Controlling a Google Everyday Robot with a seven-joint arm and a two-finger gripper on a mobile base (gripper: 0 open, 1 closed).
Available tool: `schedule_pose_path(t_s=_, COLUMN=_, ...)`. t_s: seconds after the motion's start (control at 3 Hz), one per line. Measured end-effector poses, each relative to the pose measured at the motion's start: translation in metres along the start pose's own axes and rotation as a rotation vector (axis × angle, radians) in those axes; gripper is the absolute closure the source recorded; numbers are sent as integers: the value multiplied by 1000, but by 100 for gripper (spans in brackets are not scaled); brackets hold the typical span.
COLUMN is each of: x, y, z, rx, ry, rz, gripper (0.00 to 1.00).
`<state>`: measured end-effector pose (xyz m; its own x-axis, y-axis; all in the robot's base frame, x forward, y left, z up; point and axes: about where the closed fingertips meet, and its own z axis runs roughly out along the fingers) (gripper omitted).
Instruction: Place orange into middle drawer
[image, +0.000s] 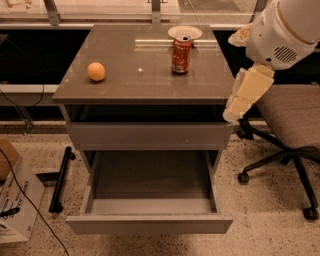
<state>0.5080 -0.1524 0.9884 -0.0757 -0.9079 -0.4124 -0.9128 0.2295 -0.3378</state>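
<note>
The orange lies on the left side of the grey cabinet top. The middle drawer is pulled out low at the front, and its grey inside holds nothing. My gripper hangs at the end of the beige arm link at the cabinet's right edge, well above the top. It is far to the right of the orange and above the drawer's right side. Nothing shows in it.
A red-orange soda can stands at the back right of the top, in front of a white plate. A shut grey drawer front sits above the open drawer. An office chair is at the right and a cardboard box at the left.
</note>
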Motion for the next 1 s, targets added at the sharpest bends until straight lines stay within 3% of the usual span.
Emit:
schedule_pose_path(t_s=0.33, x=-33, y=-27, z=31, rx=-18, ry=-73, rz=-26, gripper=0)
schedule_pose_path(t_s=1.0, x=-73, y=-66, z=81, rx=-64, ry=-155, rz=-57, gripper=0)
